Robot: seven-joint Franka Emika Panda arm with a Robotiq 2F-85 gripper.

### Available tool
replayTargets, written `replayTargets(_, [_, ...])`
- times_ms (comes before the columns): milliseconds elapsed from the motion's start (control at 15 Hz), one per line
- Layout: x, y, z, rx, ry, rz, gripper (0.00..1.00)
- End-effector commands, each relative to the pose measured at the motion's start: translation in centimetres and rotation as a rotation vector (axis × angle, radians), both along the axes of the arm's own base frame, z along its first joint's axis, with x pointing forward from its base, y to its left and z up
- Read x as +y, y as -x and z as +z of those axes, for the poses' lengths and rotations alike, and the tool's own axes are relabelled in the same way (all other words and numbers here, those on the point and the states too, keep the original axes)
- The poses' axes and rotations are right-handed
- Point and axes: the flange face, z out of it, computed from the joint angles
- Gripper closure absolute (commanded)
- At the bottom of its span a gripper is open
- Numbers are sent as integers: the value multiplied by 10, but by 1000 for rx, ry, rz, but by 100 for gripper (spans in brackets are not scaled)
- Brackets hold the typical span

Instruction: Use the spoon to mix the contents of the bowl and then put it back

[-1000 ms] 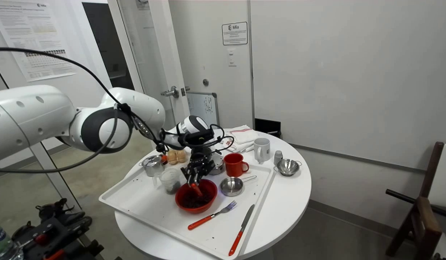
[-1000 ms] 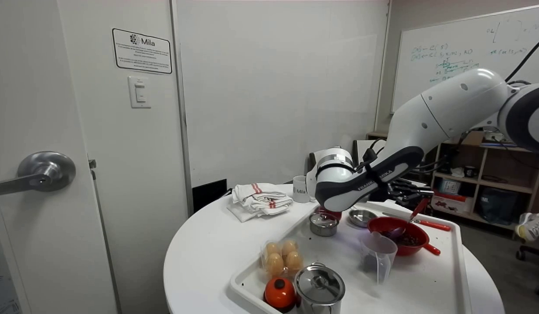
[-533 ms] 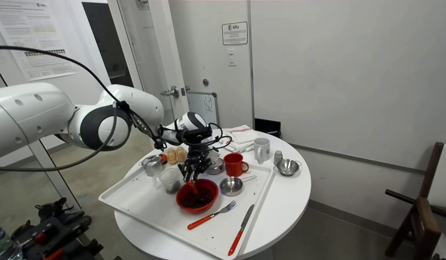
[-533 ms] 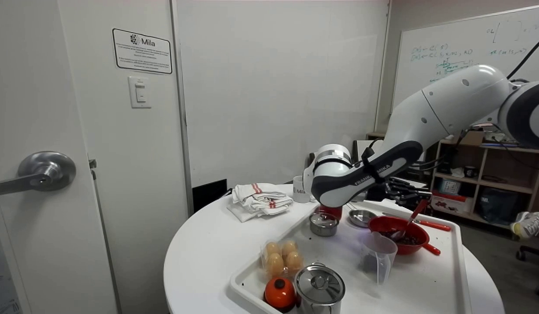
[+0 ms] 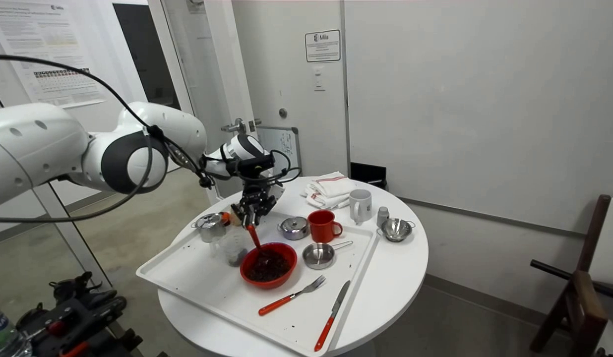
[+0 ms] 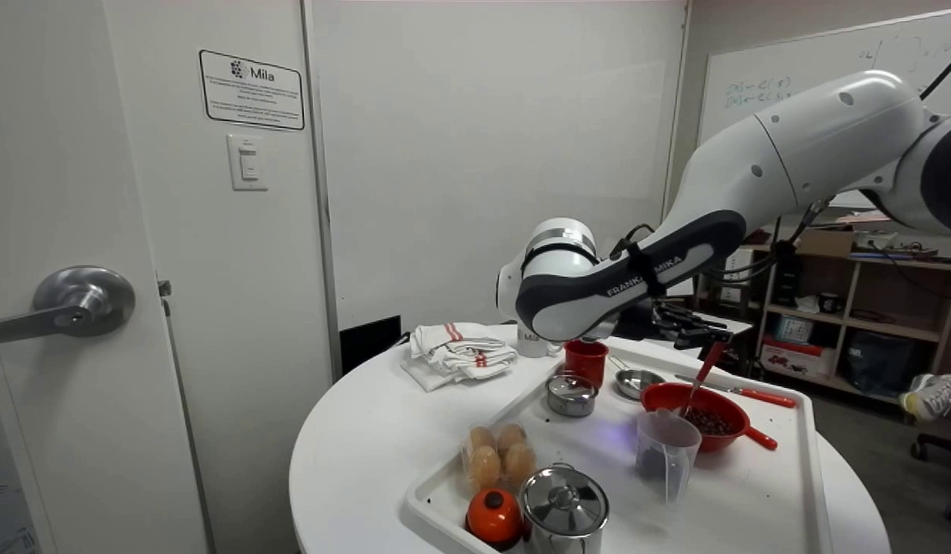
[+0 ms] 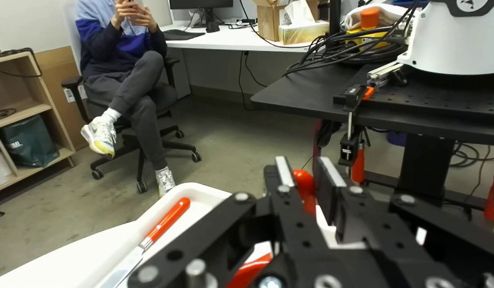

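Your end effector (image 7: 306, 176), higher than 1 second ago, grips the spoon (image 5: 254, 237), lower end inside the bowl (image 5: 268, 284); sign (image 6: 251, 90) reads "Mila," arm (image 6: 722, 173) "FRANKA."

White arm (image 6: 725, 181), black cable (image 5: 63, 219), black tool (image 7: 307, 180)

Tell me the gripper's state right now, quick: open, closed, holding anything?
Gripper: closed on the red spoon, holding it near the end of its handle.
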Motion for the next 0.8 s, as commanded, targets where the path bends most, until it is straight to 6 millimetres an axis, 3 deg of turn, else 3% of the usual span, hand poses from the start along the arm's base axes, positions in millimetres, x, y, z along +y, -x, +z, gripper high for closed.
replayTargets(0, [-33,-3,-6,-18,25,-48,91])
replayTargets(400, [-106,24,-41,57,74,-177,91])
replayTargets(600, [-117,30,-47,80,41,-224,91])
replayTargets(733, [-110,28,-45,84,9,-222,91])
